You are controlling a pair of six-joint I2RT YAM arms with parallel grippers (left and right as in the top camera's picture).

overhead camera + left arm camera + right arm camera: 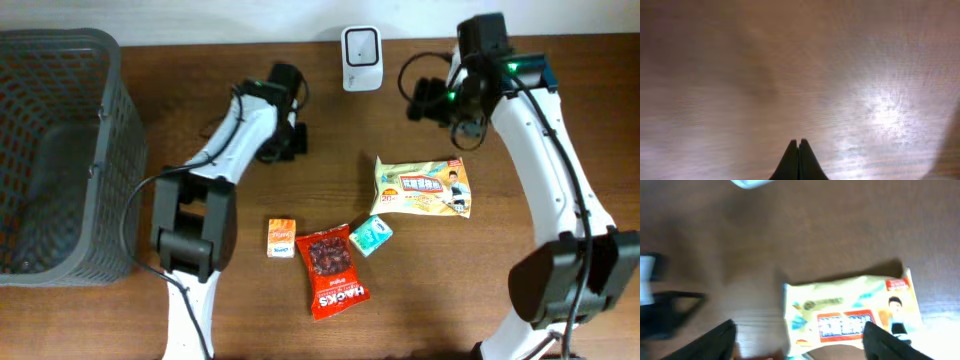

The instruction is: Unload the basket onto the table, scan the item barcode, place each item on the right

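A cream snack packet (420, 187) with a red label lies flat on the brown table, right of centre. In the right wrist view the packet (852, 312) lies on the table below my right gripper (800, 340), whose dark fingers (722, 337) stand wide apart with nothing between them. My right gripper (430, 100) hovers above and behind the packet. The white barcode scanner (360, 55) stands at the back centre, and its edge shows as a white scanner (750, 182) at the top. My left gripper (290, 145) is shut and empty, left of the scanner; its gripper (798, 147) shows only bare table.
A grey mesh basket (60, 150) fills the left side. In front lie a small orange box (281, 237), a red HACKS packet (333, 270) and a small teal packet (371, 235). The left arm (660, 302) shows at the left edge.
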